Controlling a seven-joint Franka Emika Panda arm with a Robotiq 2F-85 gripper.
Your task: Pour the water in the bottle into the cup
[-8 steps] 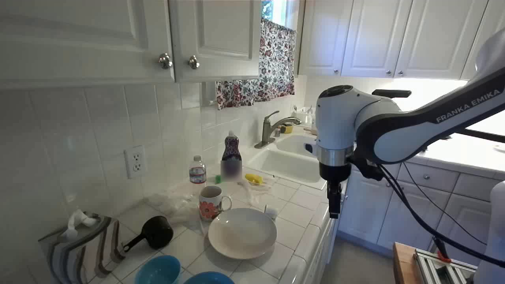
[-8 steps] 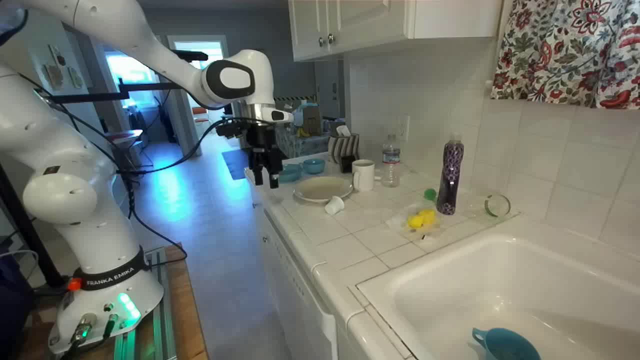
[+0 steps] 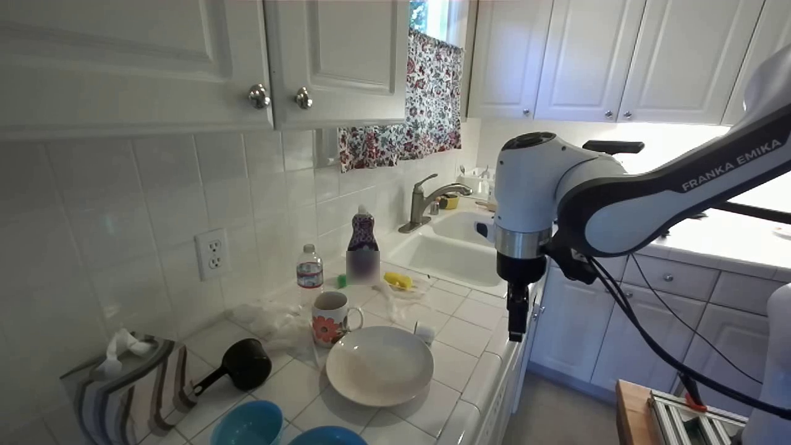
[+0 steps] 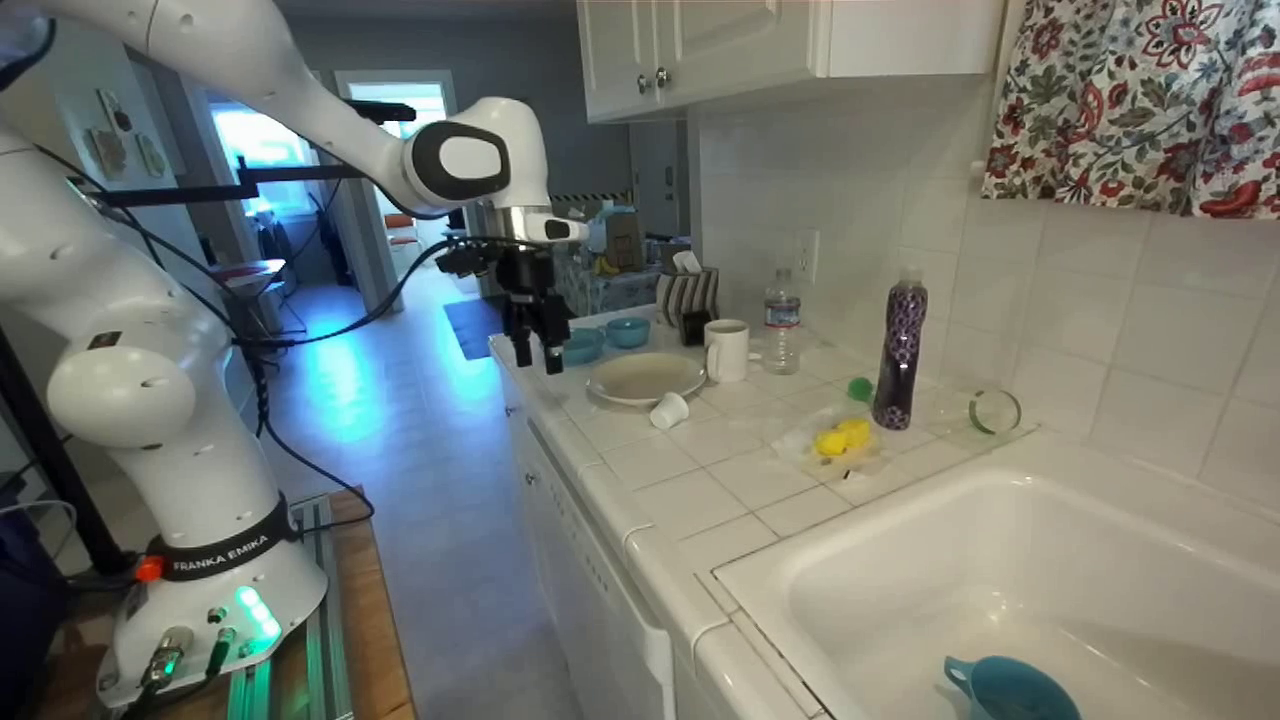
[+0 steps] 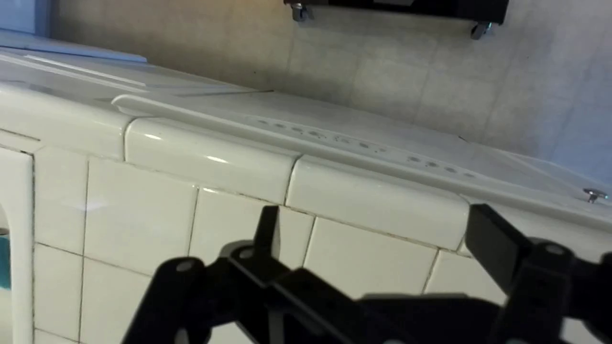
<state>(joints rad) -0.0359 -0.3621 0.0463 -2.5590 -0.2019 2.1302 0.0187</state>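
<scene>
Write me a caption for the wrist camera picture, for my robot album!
Open and empty, the robot's gripper shows against the white tiled counter, with the floor beyond.

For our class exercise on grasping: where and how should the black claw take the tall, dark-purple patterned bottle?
The dark-purple bottle is probably best gripped around its upper body, the open claw coming level from the front edge of the white-tiled counter, above the small yellow item. It stands upright, narrowing upward, with the white tiled wall behind.
</scene>
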